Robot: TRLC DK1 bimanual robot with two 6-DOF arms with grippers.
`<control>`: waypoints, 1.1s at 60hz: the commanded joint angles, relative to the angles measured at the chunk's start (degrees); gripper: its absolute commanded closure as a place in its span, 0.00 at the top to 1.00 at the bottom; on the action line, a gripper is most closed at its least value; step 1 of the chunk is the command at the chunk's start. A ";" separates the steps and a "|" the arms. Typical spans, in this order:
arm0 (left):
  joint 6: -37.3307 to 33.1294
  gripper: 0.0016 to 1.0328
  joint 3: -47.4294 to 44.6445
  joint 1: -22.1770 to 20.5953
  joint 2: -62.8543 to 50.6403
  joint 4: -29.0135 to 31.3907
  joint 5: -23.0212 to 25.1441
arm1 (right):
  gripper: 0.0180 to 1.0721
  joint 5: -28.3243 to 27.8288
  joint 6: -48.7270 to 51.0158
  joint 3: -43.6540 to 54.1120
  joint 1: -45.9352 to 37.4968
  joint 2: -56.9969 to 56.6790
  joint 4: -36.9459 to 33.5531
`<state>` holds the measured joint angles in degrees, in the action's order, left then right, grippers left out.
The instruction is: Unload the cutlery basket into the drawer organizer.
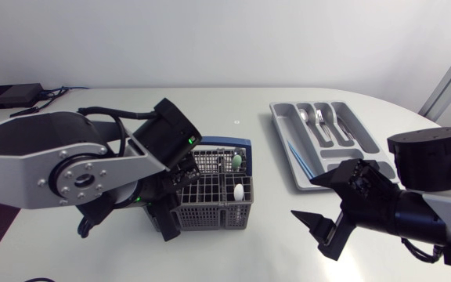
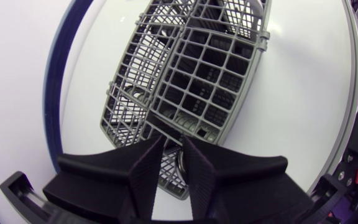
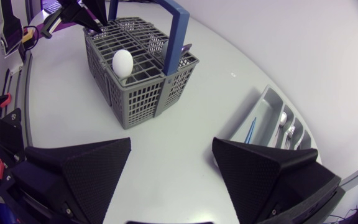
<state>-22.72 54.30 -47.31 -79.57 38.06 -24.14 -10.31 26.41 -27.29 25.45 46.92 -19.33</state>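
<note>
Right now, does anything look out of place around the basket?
A white egg-shaped object sits in a compartment of the grey plastic cutlery basket; it looks unlike cutlery, though possibly a rounded handle end.

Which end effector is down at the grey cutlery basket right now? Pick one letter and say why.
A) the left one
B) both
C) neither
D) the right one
A: the left end effector is right at the cutlery basket, while the right end effector hangs open well apart from it, nearer the drawer organizer.
</note>
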 commanded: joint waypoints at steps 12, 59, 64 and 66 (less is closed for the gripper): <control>-1.63 0.25 -1.31 -0.68 1.96 0.52 -0.82 | 0.90 0.02 0.57 2.33 -0.05 -0.86 -0.36; -0.92 0.03 -1.74 -0.77 1.52 2.89 -3.90 | 0.91 0.02 0.48 2.33 -0.14 -1.04 -0.53; -1.10 0.03 -1.48 -1.38 2.49 3.16 -4.51 | 0.91 0.02 0.57 2.24 -0.14 -1.04 -0.53; -1.27 0.03 -1.39 -1.82 3.02 3.24 -4.86 | 0.91 0.02 0.48 2.24 -0.14 -1.04 -0.53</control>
<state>-23.79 53.91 -48.31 -77.38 40.88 -27.73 -10.28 26.44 -26.39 25.45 46.26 -19.33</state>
